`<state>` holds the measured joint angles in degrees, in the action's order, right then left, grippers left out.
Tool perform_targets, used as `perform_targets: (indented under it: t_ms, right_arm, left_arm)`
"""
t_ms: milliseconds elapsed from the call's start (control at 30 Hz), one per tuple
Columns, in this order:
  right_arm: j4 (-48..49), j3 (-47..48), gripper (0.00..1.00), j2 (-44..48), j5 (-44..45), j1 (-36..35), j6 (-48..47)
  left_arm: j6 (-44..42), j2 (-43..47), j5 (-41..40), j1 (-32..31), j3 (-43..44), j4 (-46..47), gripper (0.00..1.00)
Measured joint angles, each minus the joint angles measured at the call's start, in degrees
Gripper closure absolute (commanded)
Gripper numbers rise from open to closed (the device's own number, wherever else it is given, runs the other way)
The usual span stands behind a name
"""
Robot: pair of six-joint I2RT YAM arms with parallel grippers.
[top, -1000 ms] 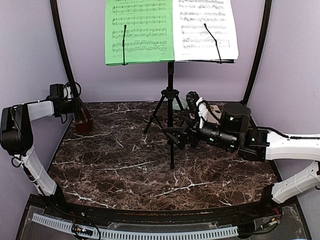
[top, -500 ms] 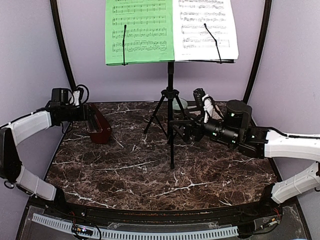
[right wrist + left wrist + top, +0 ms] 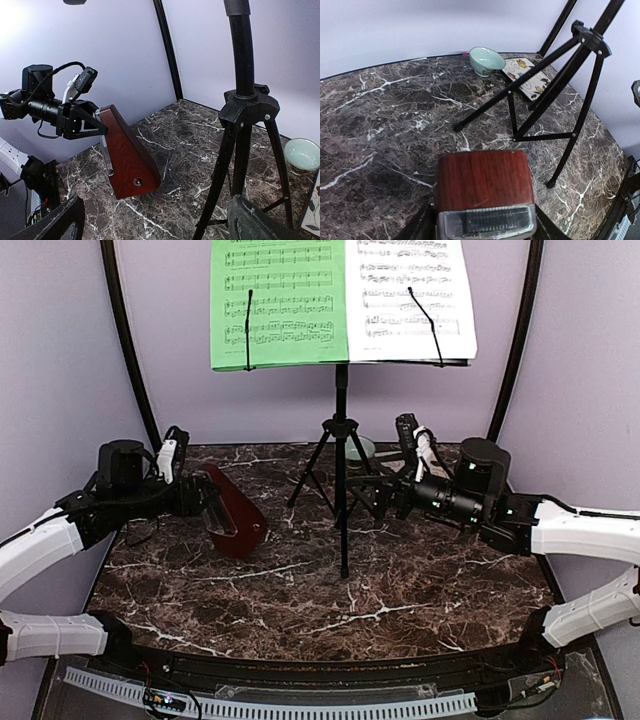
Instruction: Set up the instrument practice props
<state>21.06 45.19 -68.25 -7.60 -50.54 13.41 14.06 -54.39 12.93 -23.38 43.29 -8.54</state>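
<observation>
The black tripod music stand [image 3: 341,440] stands at the back centre of the marble table. It holds a green sheet [image 3: 278,300] and a white sheet [image 3: 410,295] of printed music side by side. My left gripper [image 3: 200,495] is shut on the top of the dark red-brown pyramid metronome [image 3: 232,512] and holds it tilted, low over the table left of the stand. The metronome also shows in the left wrist view [image 3: 482,185] and the right wrist view [image 3: 127,155]. My right gripper [image 3: 365,502] is open and empty, just right of the stand's pole [image 3: 243,100].
A pale green bowl [image 3: 360,448] and a cream patterned tile [image 3: 527,77] lie behind the stand's legs [image 3: 560,85] at the back. Black frame posts [image 3: 128,350] [image 3: 515,340] rise at both back corners against purple walls.
My left arm has carried the metronome from the back left corner rightward and forward toward the stand, tilting it. My right gripper has pulled back a little to the right of the pole.
</observation>
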Motion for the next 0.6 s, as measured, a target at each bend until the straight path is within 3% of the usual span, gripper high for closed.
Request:
perform_targets:
  t_ms: [200, 400, 600]
  right_arm:
    - [-0.1, 0.0, 0.00, -1.8, -0.5, 0.0, 0.8]
    - [-0.3, 0.0, 0.01, -2.1, -0.5, 0.0, 0.9]
    - [-0.3, 0.0, 0.01, -2.3, -0.6, 0.0, 1.1]
  left_arm:
    - [3.1, -5.1, -10.1, -12.4, -1.0, 1.6, 0.77]
    - [8.1, -12.1, -20.3, -20.7, 0.3, 3.7, 0.78]
    - [12.2, -18.6, -29.1, -26.6, 4.8, 4.5, 0.63]
